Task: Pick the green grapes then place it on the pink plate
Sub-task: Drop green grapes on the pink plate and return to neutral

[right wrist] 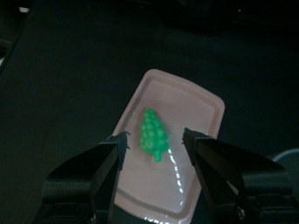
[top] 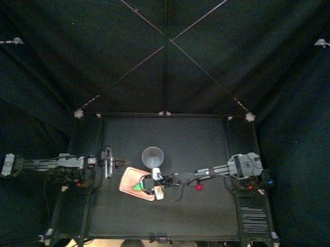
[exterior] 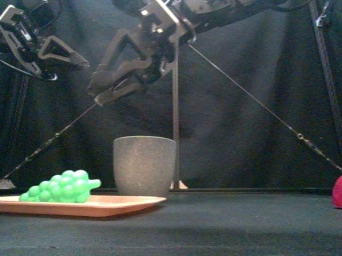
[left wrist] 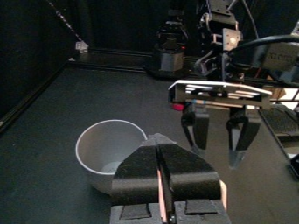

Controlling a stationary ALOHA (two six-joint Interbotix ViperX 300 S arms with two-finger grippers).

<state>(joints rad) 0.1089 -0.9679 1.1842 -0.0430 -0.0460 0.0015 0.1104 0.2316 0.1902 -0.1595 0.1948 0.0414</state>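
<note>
Directly beneath right gripper, jaws spread, empty: green toy grape bunch lying on flat pink plastic tray, long axis along tray length, crosswise to jaw closing line. Left gripper clenched, farther off, near tall grey speckled cup.

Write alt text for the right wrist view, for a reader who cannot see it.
A bunch of green grapes lies on the pink plate, seen from above between the open jaws of the right end effector. The plate sits on the black table.
</note>
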